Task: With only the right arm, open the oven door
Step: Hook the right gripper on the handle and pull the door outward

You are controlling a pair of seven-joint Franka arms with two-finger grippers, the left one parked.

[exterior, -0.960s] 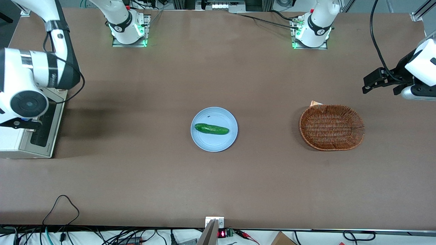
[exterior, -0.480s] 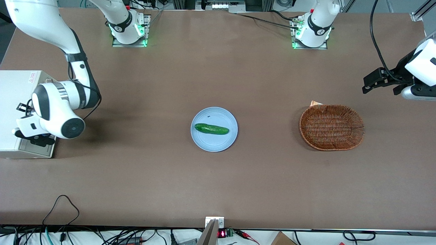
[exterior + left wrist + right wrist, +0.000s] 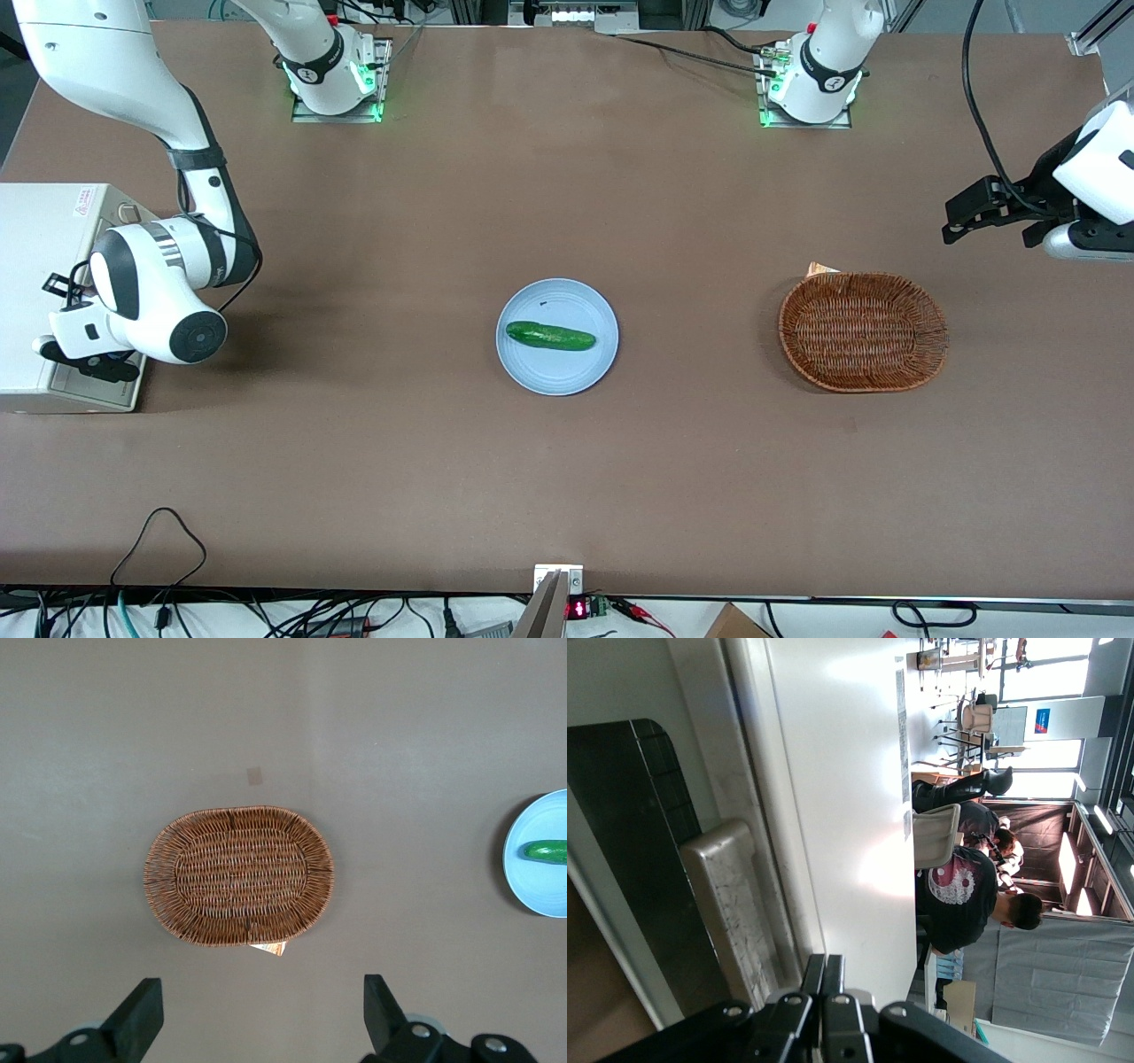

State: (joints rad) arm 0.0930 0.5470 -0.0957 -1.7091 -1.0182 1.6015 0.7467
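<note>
The white toaster oven (image 3: 44, 266) stands at the working arm's end of the table. Its oven door (image 3: 93, 392) faces the table's middle and looks closed against the body. The right arm (image 3: 159, 292) reaches down in front of the door, hiding most of it. My gripper (image 3: 93, 363) is at the door's upper part. In the right wrist view the gripper (image 3: 824, 970) is shut with nothing between its fingers, its tips close beside the silver bar handle (image 3: 731, 904). The dark glass window (image 3: 647, 859) and the white oven top (image 3: 842, 815) show there too.
A light blue plate (image 3: 556, 372) with a cucumber (image 3: 549, 336) sits mid-table. A brown wicker basket (image 3: 864, 331) lies toward the parked arm's end, also in the left wrist view as the basket (image 3: 237, 875).
The right arm has swung down from over the oven to in front of its door. In the last half second it shifted only slightly.
</note>
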